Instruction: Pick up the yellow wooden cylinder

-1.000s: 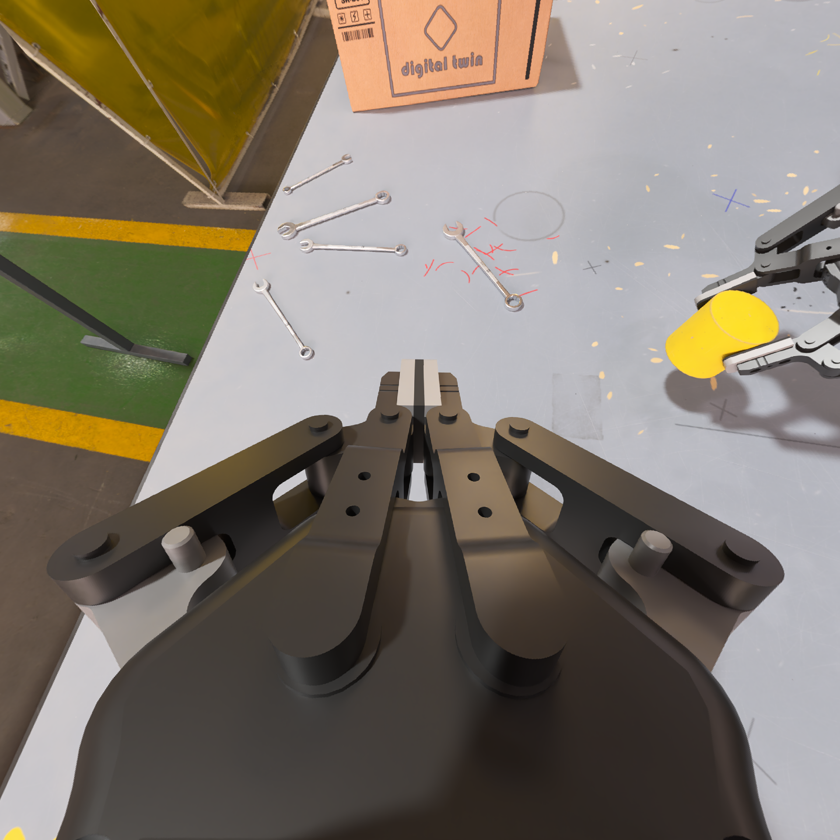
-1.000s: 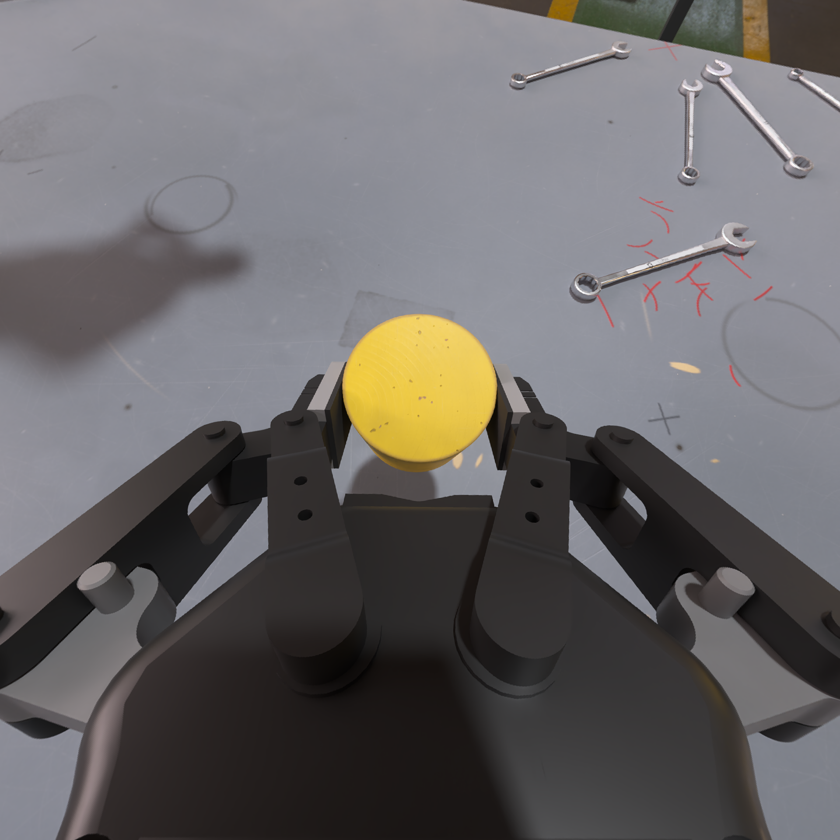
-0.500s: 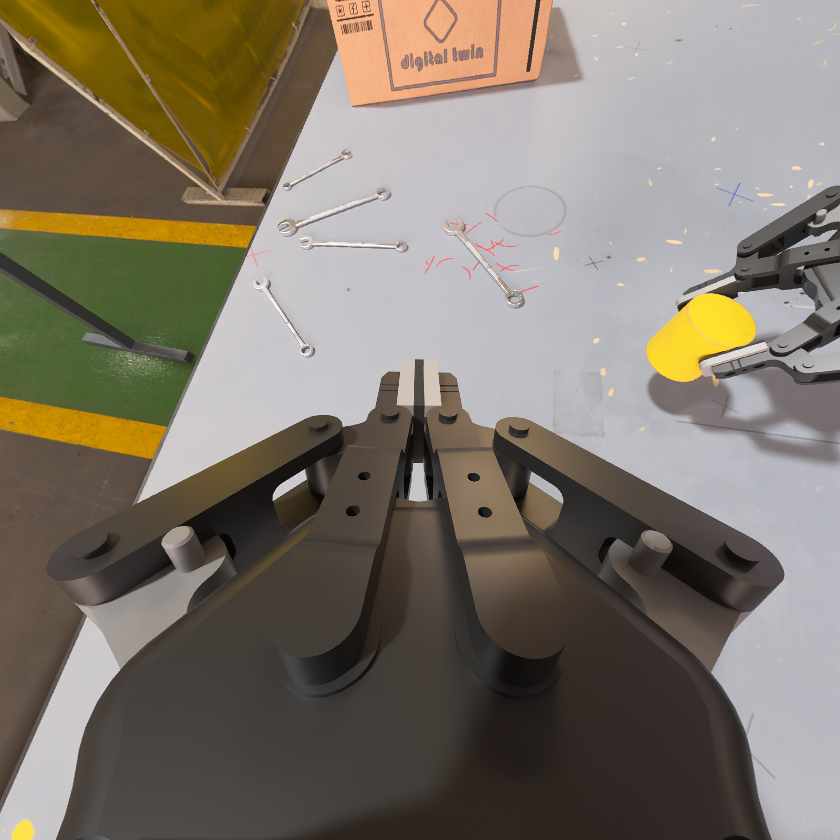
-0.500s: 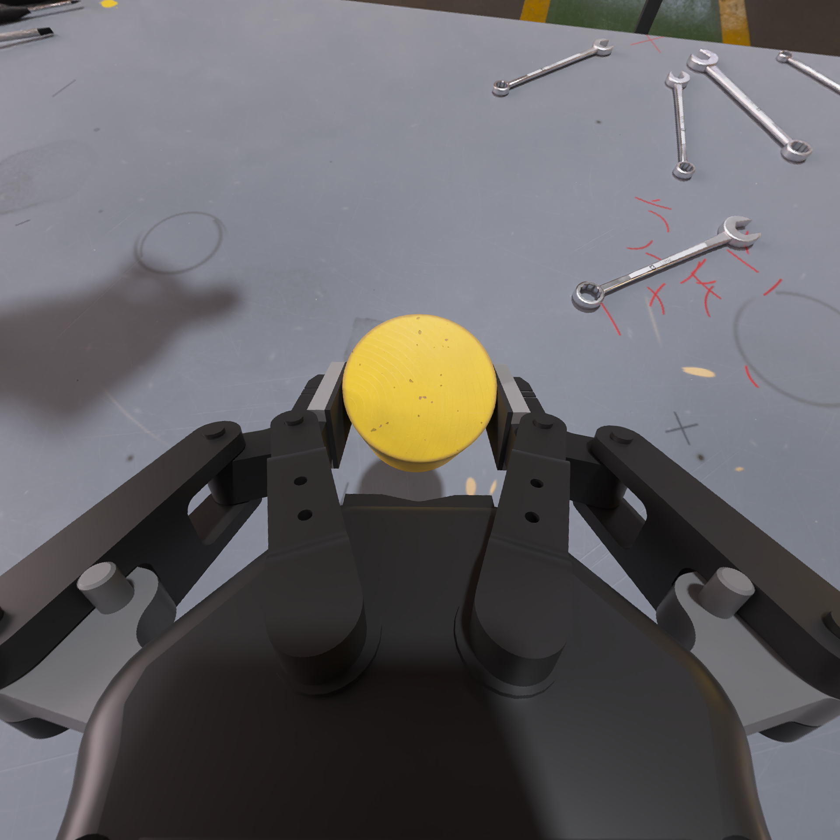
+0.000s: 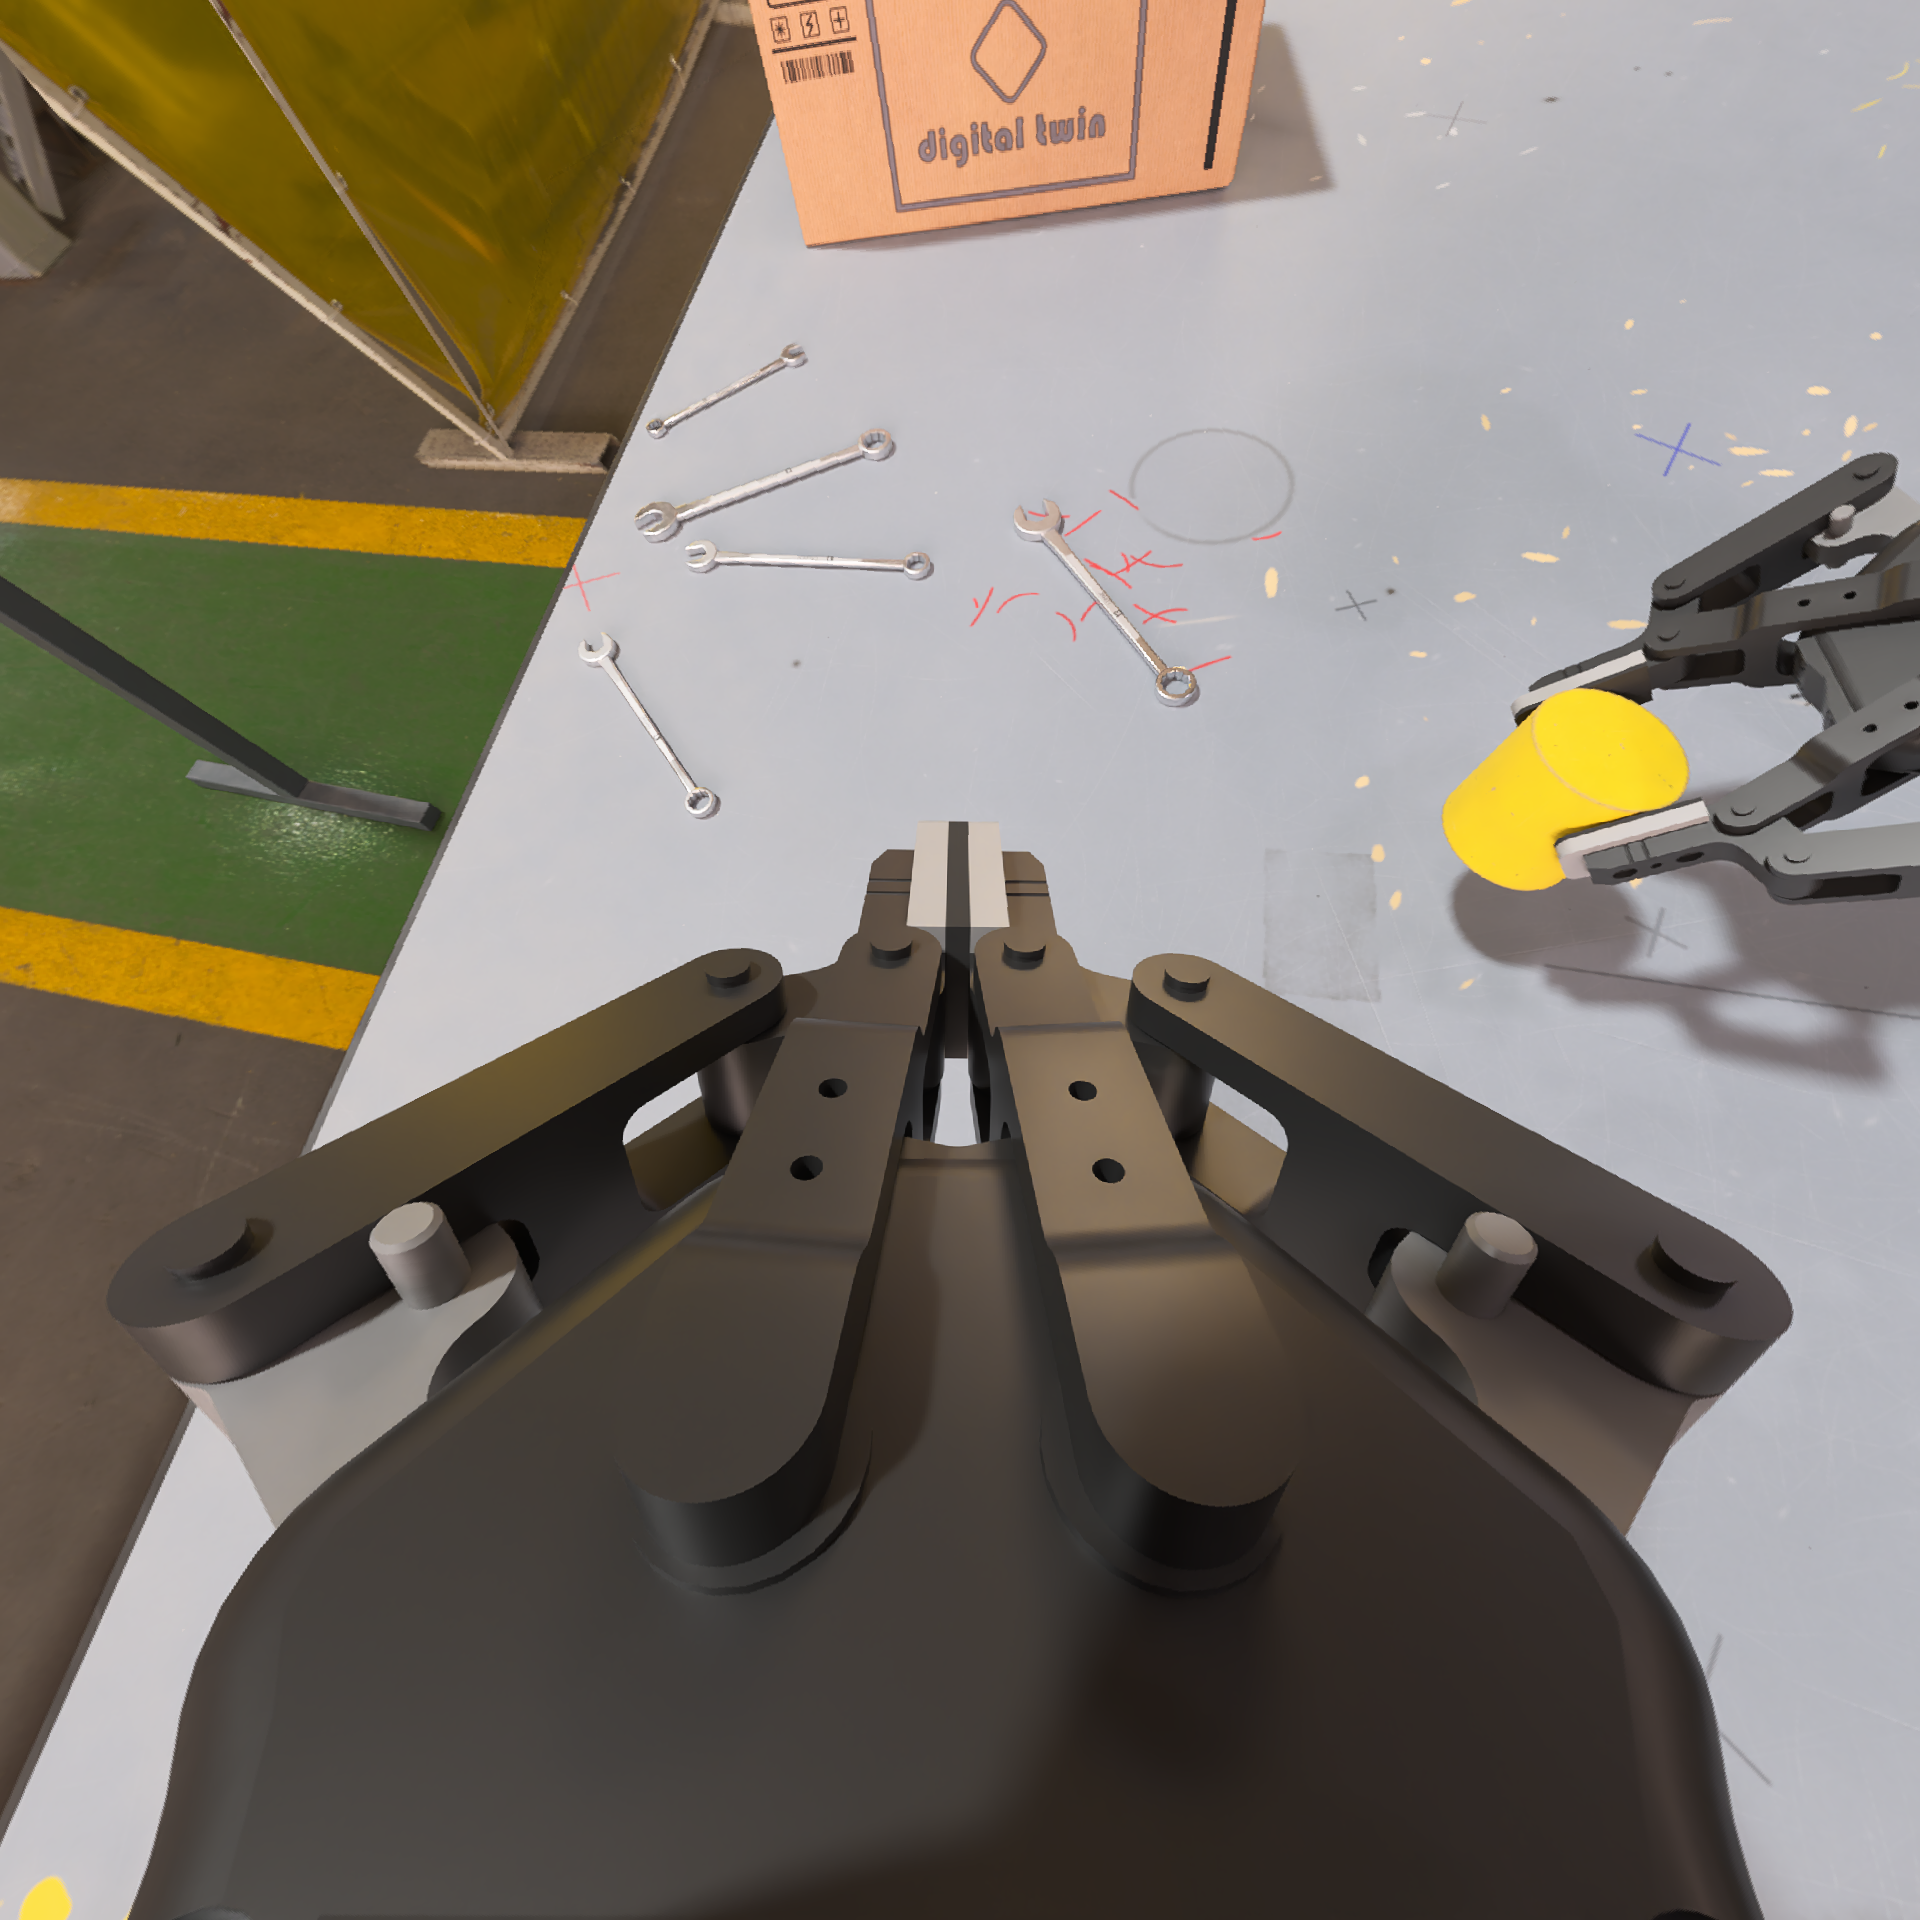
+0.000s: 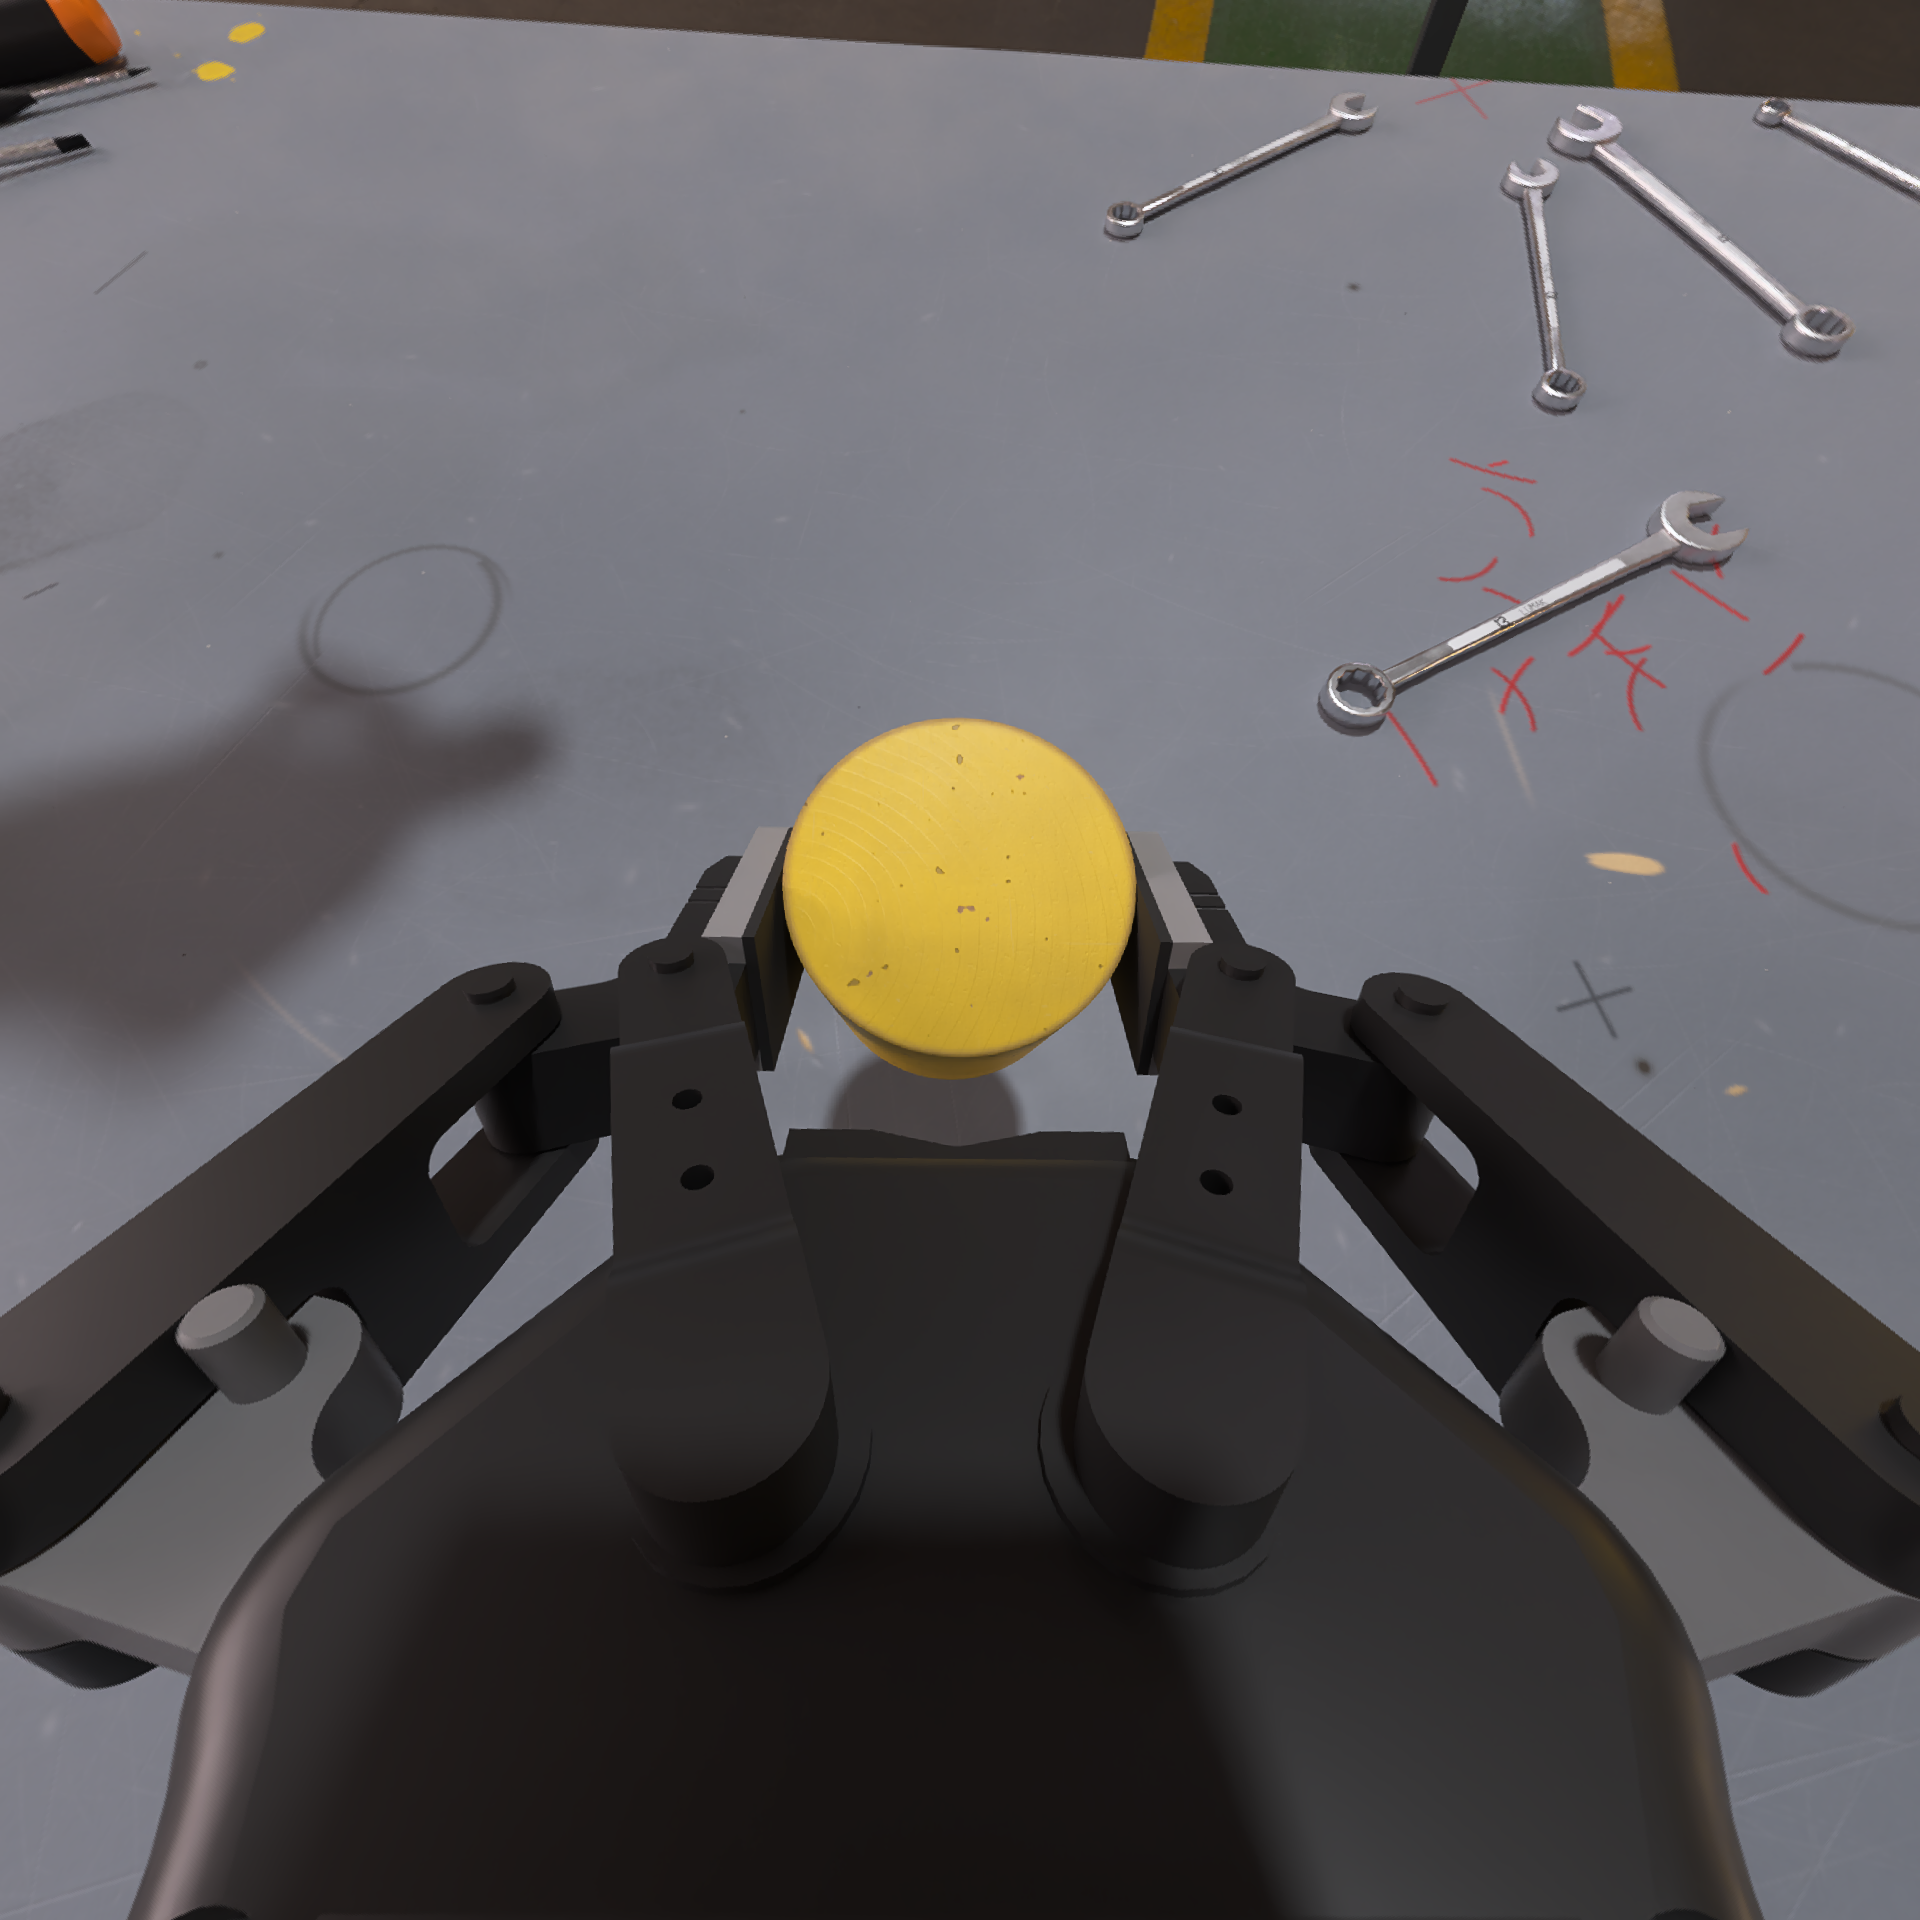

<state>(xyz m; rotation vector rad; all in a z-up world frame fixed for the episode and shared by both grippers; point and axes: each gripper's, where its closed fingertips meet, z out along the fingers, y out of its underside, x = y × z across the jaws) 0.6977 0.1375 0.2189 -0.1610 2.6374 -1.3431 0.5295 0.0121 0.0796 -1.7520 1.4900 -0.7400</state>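
Note:
The yellow wooden cylinder [image 6: 956, 894] sits between the pads of my right gripper [image 6: 958, 914], which is shut on its sides. Its round end face points at the wrist camera. It hangs above the grey table, with its shadow [image 6: 914, 1101] below it. In the left wrist view the cylinder [image 5: 1558, 784] shows at the right, held by the right gripper [image 5: 1579, 769] clear of the table. My left gripper [image 5: 957, 873] is shut and empty, its pads together, above the table well left of the cylinder.
Several steel wrenches lie on the grey table [image 5: 1351, 312], one [image 5: 1107, 603] over red scribbles, others [image 5: 764, 483] near the left edge. A cardboard box [image 5: 1008, 104] stands at the far end. A yellow screen [image 5: 364, 156] and green floor [image 5: 208, 675] lie beyond the table's left edge.
The right gripper has carried the cylinder slightly toward the left arm. The left gripper has stayed put and shut.

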